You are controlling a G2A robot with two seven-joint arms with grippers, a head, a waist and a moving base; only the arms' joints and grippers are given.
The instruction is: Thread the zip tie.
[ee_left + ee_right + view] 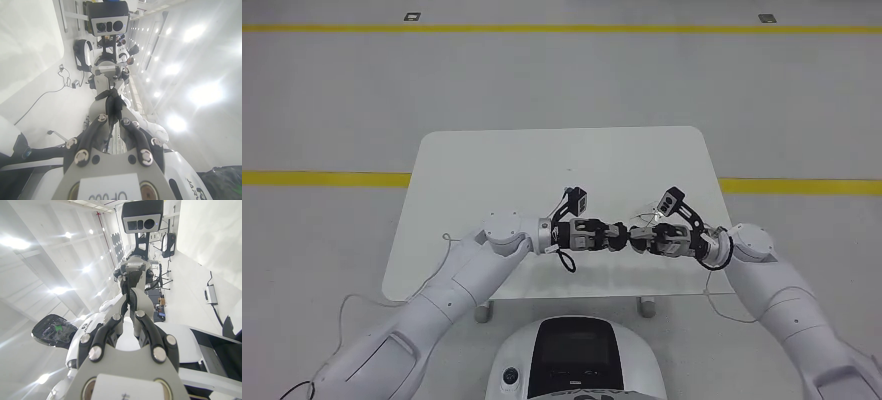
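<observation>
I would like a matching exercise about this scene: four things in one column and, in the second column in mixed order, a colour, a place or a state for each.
Column 1
1. table
2. floor stripe
3. left gripper
4. floor plate

Column 2
a. yellow
b. shut, its tip facing the right gripper above the table
c. small dark square beyond the far stripe
d. white, with rounded corners

Right pairs: 1-d, 2-a, 3-b, 4-c.
</observation>
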